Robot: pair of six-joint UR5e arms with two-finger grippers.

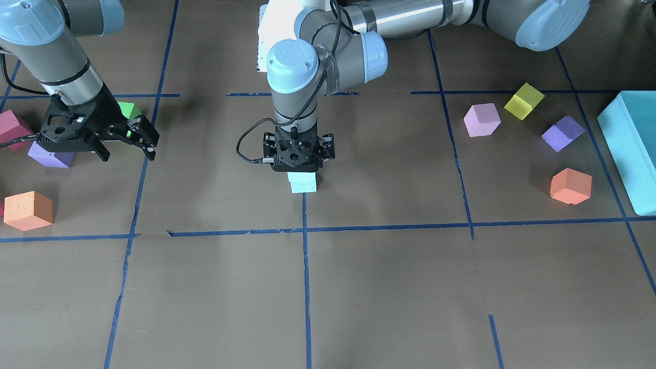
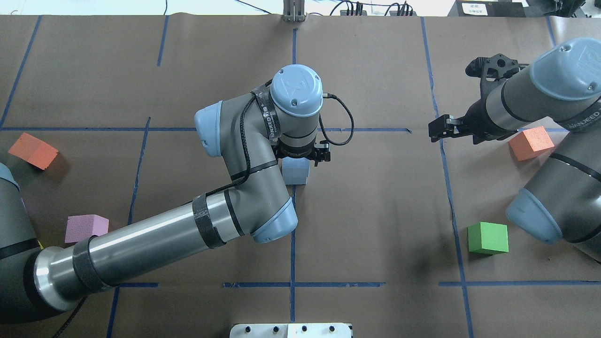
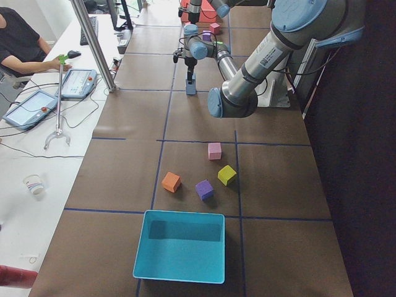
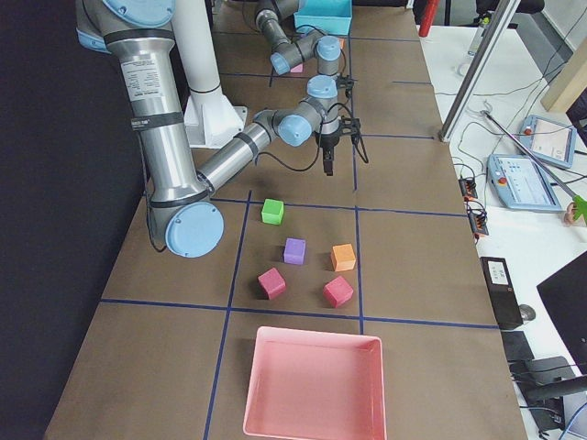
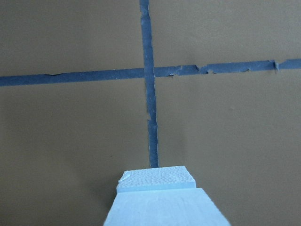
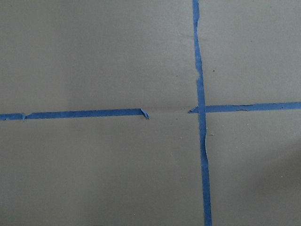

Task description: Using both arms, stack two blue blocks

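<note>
Overhead and front views opposed, steeply down; side views along the table (image 3: 124,167); wrist views close above.

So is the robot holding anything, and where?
Right gripper: open, holding nothing. Left gripper sits right over a blue block, but its jaws are hidden, so a grip cannot be told.

Light falls evenly from above on my worktop (image 1: 389,287), bright yet soft, leaving only faint, blurred shadows under my arms. The silver tube of my left arm (image 2: 155,244) carries a white sheen. In my left wrist view the nearest blue block (image 5: 164,209) looks slightly soft-edged. Both side views sink into near black along my side.
</note>
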